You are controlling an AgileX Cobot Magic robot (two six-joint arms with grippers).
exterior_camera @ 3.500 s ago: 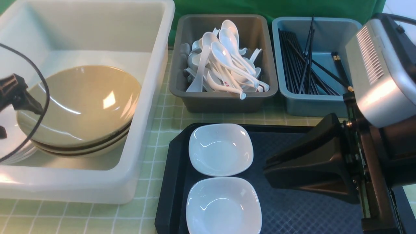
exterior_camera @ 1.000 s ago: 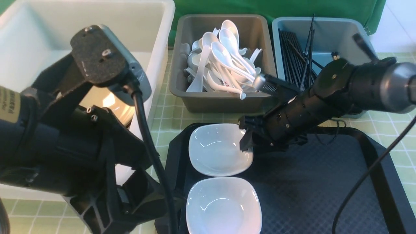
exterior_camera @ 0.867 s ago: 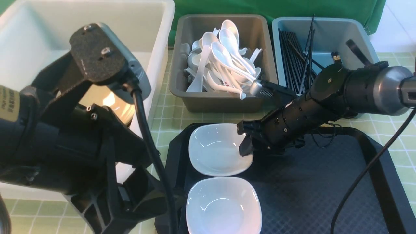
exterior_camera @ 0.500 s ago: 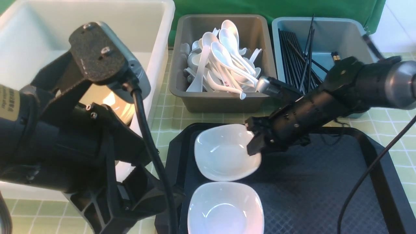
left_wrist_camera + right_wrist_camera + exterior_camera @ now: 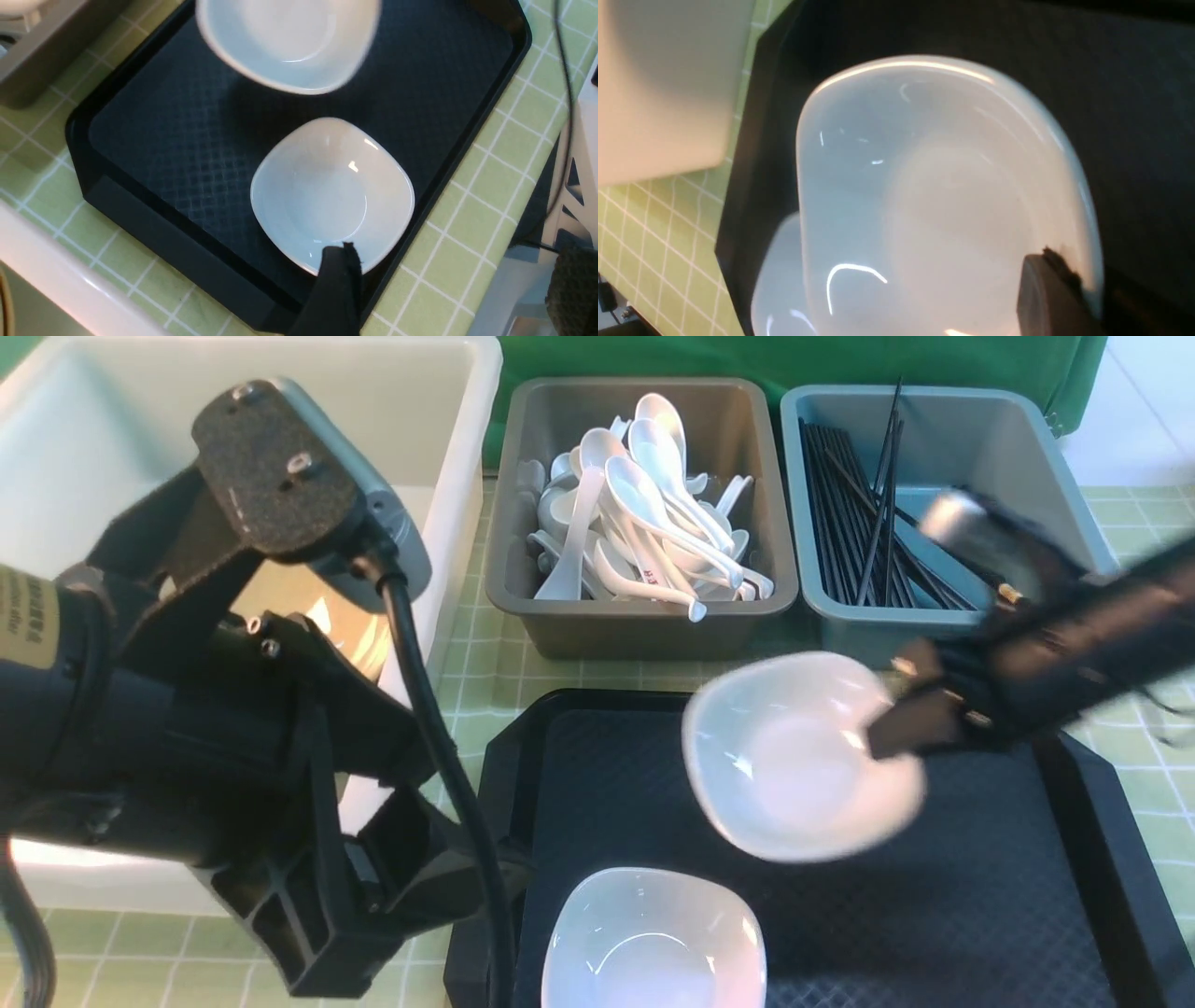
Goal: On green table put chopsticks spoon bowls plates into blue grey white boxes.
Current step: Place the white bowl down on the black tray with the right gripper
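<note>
My right gripper [image 5: 887, 728] is shut on the rim of a white square plate [image 5: 803, 756] and holds it tilted above the black tray [image 5: 607, 784]. The plate fills the right wrist view [image 5: 924, 186], with one finger [image 5: 1045, 294] on its rim. A second white plate [image 5: 653, 943] lies at the tray's near left. In the left wrist view my left gripper [image 5: 455, 289] is open and empty, with one finger [image 5: 336, 284] over the near rim of that second plate [image 5: 331, 191]. The held plate [image 5: 280, 42] shows above it.
The white box [image 5: 448, 448] stands at the left; its tan bowls are mostly hidden behind my left arm [image 5: 187, 728]. The grey box [image 5: 644, 625] holds white spoons [image 5: 644, 504]. The blue box [image 5: 990, 439] holds black chopsticks [image 5: 859, 523].
My right gripper closed on the far plate, lifted it off the tray and carried it to the right. The near plate shifted slightly. The left arm rose and moved to the right.
</note>
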